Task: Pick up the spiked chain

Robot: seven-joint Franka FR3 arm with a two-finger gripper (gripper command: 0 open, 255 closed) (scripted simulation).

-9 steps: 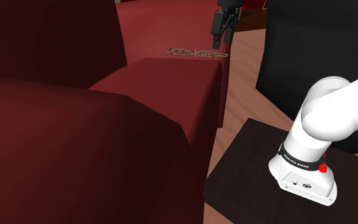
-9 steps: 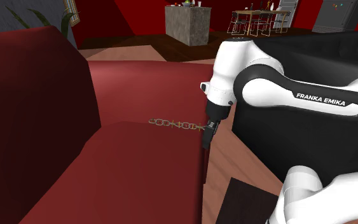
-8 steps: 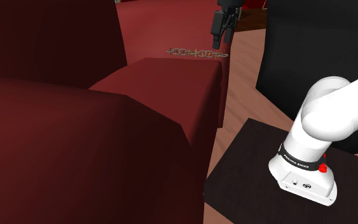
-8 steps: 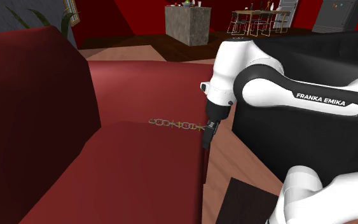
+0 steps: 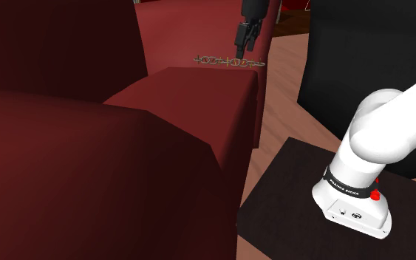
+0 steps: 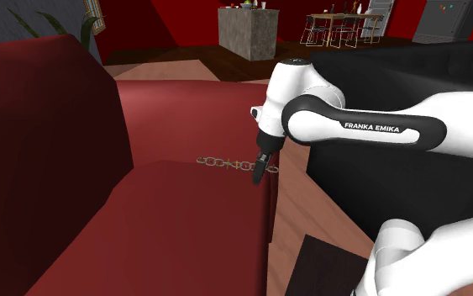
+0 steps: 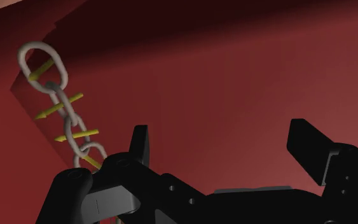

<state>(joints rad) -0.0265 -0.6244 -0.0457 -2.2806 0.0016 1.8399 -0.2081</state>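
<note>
Black fingers spread wide and holding nothing, the gripper (image 5: pixel 241 46) (image 6: pixel 258 177) (image 7: pixel 225 143) points down at a red couch (image 5: pixel 184 96) (image 6: pixel 184 227). The chain (image 5: pixel 228 60) (image 6: pixel 230 163) (image 7: pixel 63 108), grey links with yellow spikes, lies stretched flat on the cushion. Its near end lies just beside one finger, outside the gap, close to the cushion's edge above the wooden floor (image 5: pixel 280 96).
</note>
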